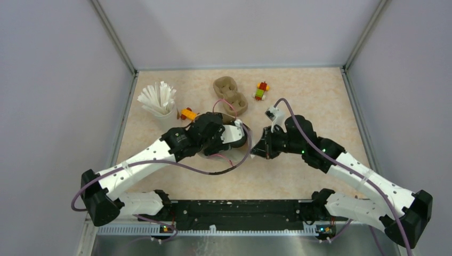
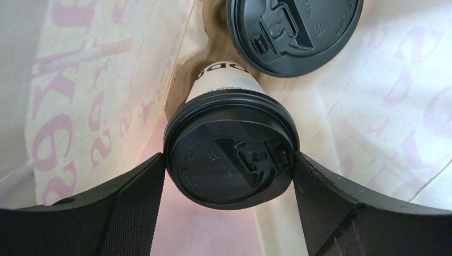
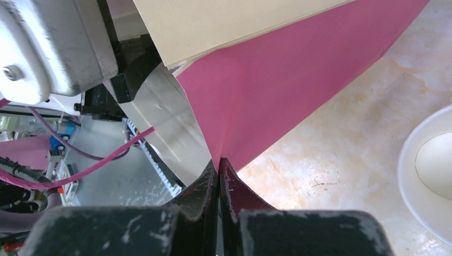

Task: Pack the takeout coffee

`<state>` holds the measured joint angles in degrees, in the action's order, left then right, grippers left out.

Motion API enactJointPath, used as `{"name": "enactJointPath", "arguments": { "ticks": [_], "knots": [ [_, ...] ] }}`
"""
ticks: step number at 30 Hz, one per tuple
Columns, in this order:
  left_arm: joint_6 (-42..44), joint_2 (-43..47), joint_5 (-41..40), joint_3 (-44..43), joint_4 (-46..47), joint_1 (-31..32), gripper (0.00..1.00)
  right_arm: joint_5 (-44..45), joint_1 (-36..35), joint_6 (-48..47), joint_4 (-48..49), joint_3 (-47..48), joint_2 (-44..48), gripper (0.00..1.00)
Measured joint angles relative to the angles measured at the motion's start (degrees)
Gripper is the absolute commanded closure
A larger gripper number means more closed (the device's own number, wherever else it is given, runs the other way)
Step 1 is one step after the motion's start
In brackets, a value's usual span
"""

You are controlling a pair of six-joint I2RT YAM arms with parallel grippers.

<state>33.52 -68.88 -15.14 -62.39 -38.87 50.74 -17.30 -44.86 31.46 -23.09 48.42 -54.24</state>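
Cup (image 2: 230,141), black-lidded, is clamped at the lid by my left gripper (image 2: 229,162), down inside the bag (image 2: 90,80); second cup (image 2: 293,32) stands just behind it. My right gripper (image 3: 218,170) is closed, pinching the bag's pink edge.

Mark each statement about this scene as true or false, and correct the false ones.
1. The left tool has its fingers on both sides of the near cup at the lid. True.
2. The far cup has no lid. False: it carries a black lid.
3. The right tool is open. False: it is shut on an edge of the pink bag.
4. The beige cup of white sticks stands outside the bag. True.
5. The pulp tray on the table holds two cups. False: both holes are empty.
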Motion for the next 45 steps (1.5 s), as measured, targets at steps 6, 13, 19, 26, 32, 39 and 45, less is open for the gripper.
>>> {"name": "enactJointPath", "arguments": {
  "ticks": [6,13,19,26,32,39,45],
  "knots": [
    [3.65,-0.13,0.09,-0.22,-3.45,0.02,0.83,-0.52,0.02,-1.33,-0.81,0.0,0.28,1.0],
    [7.61,-1.84,-1.31,-1.68,-4.9,0.02,0.83,-0.85,0.02,-3.17,-1.88,-0.02,0.98,1.0],
    [10.54,-3.28,-2.12,-1.7,-4.33,0.02,0.84,-1.29,0.04,-4.46,-2.14,-0.04,1.25,1.0],
    [13.09,-5.33,-2.51,-3.19,-3.54,0.02,0.85,-2.08,0.04,-4.94,-2.32,-0.07,1.25,1.0],
    [13.35,-6.62,-2.49,-4.94,-3.28,0.5,0.85,1.77,0.04,-3.1,-3.58,0.13,1.33,0.84],
    [13.11,-6.67,-2.51,-5.03,-3.13,1.16,0.85,8.7,0.04,1.33,-4.9,4.46,1.29,0.7],
    [13.14,-6.67,-2.58,-5.03,-3.04,1.22,0.86,15.98,0.04,1.77,-6.14,11.54,-2.86,0.66]
  ]
}}
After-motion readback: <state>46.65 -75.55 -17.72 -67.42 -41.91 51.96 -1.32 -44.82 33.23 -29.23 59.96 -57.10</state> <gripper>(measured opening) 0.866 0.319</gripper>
